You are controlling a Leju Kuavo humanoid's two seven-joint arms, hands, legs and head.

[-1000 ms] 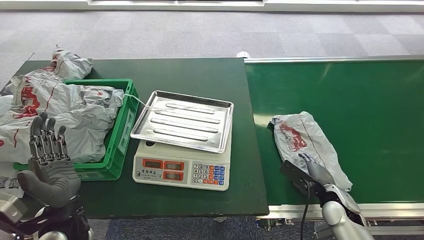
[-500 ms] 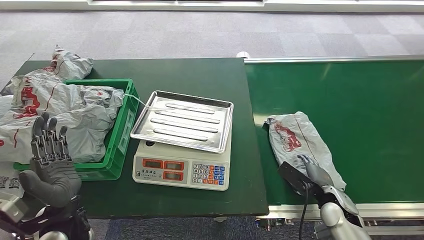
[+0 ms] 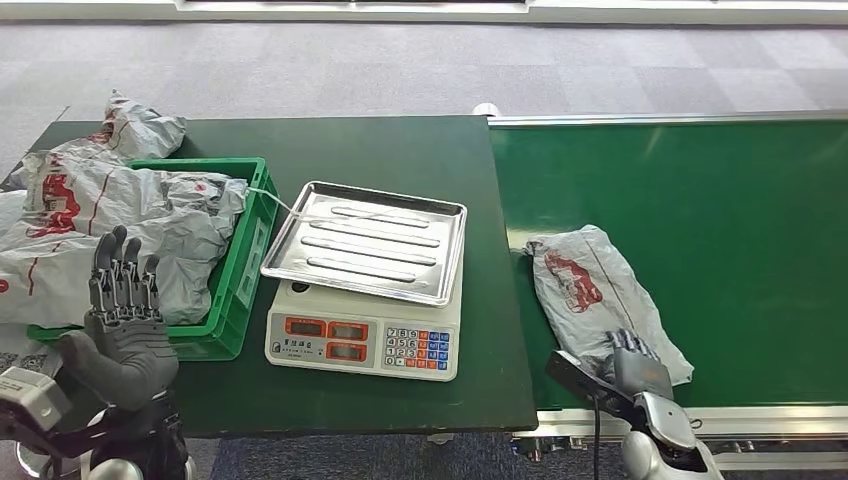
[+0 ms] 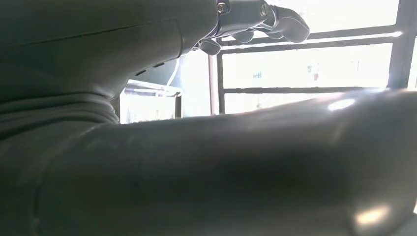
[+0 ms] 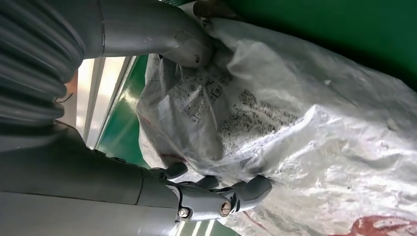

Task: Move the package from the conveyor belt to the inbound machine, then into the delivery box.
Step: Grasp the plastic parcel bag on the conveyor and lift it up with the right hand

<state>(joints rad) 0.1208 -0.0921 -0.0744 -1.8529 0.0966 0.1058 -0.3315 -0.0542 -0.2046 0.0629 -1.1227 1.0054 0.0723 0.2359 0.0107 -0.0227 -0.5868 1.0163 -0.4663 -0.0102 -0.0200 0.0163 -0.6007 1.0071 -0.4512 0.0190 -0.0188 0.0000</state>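
While the package (image 3: pixel 598 297) lies lengthwise on the conveyor belt (image 3: pixel 720 200), the right hand (image 3: pixel 636 364) rests open on its near end; the left hand (image 3: pixel 122 320) hovers open, far off.

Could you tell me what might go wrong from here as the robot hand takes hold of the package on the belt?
The right robot hand only touches the near end of the limp grey package, so the thin plastic could slip out or tear on lifting. Held by one end, the package may sag and catch the edge of the scale tray. The green crate is already heaped with bags, so another could slide off.
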